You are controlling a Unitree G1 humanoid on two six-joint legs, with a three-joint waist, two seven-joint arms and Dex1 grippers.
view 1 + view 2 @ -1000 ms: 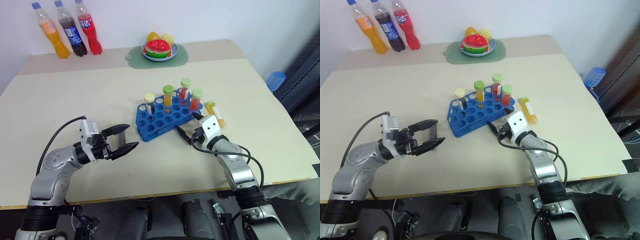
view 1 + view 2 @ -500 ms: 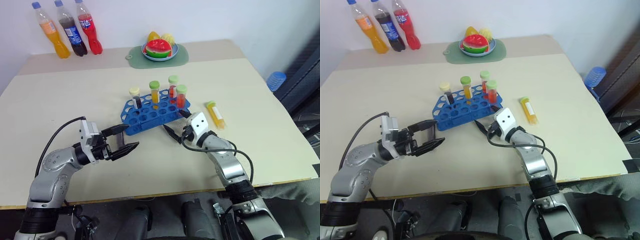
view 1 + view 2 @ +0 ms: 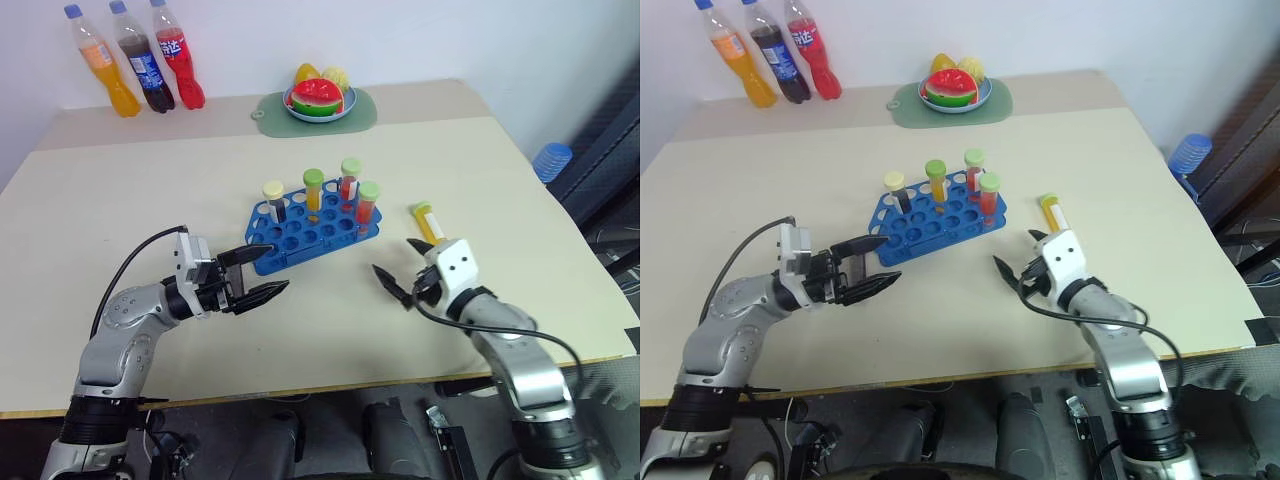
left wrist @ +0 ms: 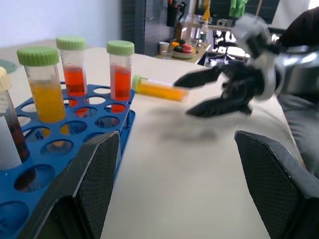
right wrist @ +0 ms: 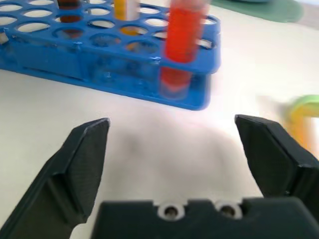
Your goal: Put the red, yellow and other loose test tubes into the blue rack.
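Black fingers spread wide and empty mark both of the robot's grippers at the near edge of the beige table point(image 3: 120, 200). The left gripper point(image 3: 262, 275) hovers level just beside the near-left corner of the blue rack point(image 3: 312, 236), apart from it as far as the views show. The right gripper point(image 3: 398, 276) hangs over bare tabletop, with the one loose yellow test tube point(image 3: 429, 222) lying on its side just beyond it and near the rack's right end.

Four capped tubes already stand upright in the rack: a dark one with a cream cap point(image 3: 275, 201), a yellow one point(image 3: 314, 193) and two red ones point(image 3: 350, 181), green-capped. One tube remains, so the task looks close to done; the next move calls for the right gripper to reach the lying tube and close around it.

Compared with a second ago, the rack sits further left and turned flatter to the table edge, and the right gripper has drawn back from it. At the far edge stand three soda bottles point(image 3: 140, 65) and a fruit plate point(image 3: 318, 105) on a green mat point(image 3: 272, 116).
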